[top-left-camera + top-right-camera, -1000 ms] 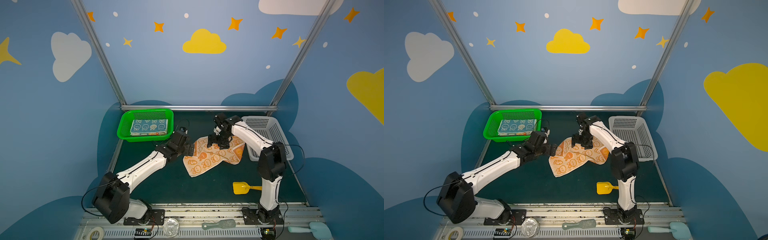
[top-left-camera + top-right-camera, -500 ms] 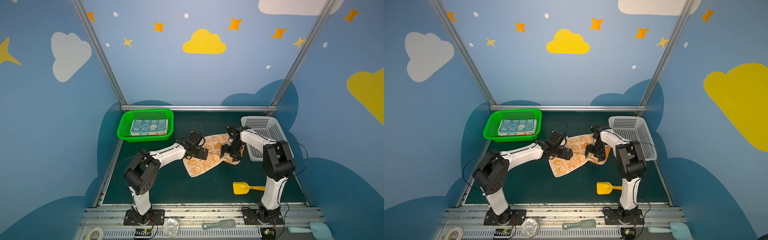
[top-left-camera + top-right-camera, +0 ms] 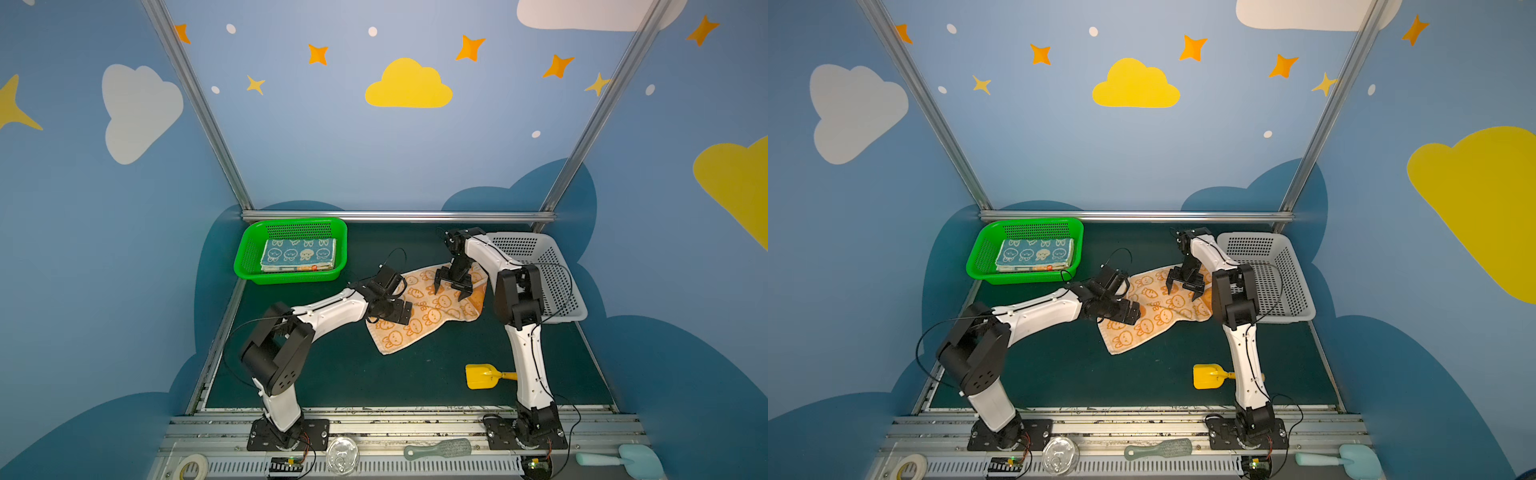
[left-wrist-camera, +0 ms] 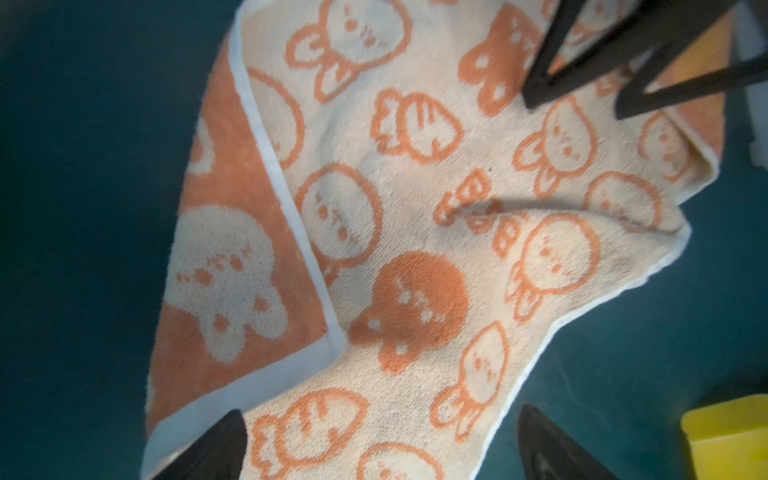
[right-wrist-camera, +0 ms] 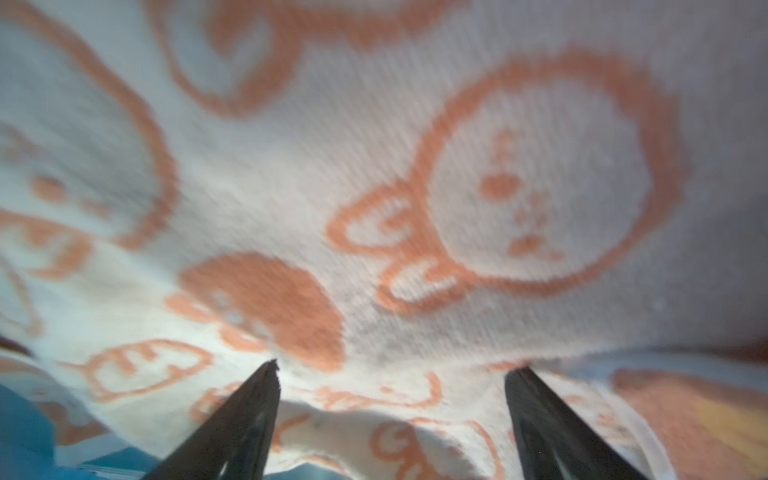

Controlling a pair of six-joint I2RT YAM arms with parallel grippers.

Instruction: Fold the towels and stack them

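One of the towels, a cream cloth with orange rabbits and carrots [image 3: 430,322] [image 3: 1156,320] [image 4: 415,199] [image 5: 457,166], lies rumpled on the dark mat, one corner turned over to show its orange back. My left gripper [image 3: 398,311] [image 3: 1128,311] [image 4: 382,449] hangs open over its left edge, holding nothing. My right gripper [image 3: 451,293] [image 3: 1182,293] [image 5: 390,386] [image 4: 582,99] stands open just above the towel's far right part, fingertips pointing down. Folded towels [image 3: 297,254] [image 3: 1034,254], a blue one on top, lie stacked in the green basket [image 3: 249,257] [image 3: 980,257].
A white basket [image 3: 557,266] [image 3: 1287,270] stands at the right, close behind the right arm. A yellow toy shovel [image 3: 482,376] [image 3: 1208,376] [image 4: 727,436] lies on the mat near the front. A jar [image 3: 343,455] and a brush [image 3: 440,449] rest on the front rail.
My left gripper has swung right, from beside the towel to over its left edge. My right gripper has come down and a little to the right over the towel. Both stayed open; the towel's right part has shifted a little.
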